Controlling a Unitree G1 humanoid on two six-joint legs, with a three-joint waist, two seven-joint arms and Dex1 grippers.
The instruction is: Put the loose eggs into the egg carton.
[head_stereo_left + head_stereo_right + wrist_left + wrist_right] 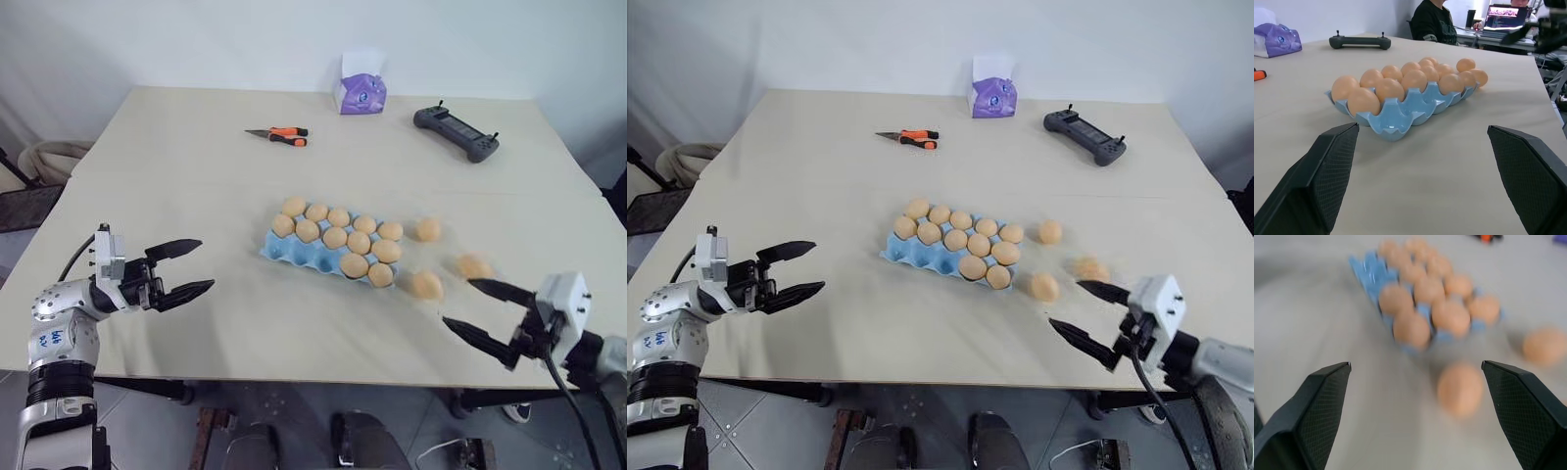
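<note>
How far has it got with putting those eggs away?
Mostly done, it seems: the blue carton already holds twelve eggs, with a few cups empty at its near-left end. Nothing is in hand; the left gripper and right gripper are both open and empty. Three loose eggs lie on the table to the carton's right, near the right gripper.

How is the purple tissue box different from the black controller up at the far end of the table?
The tissue box is purple and stands tall and blocky, while the controller is black and lies low and flat. The tissue box has white paper sticking up from its top; the controller has two little sticks poking up instead. Both sit untouched on the table, well beyond the egg carton.
</note>
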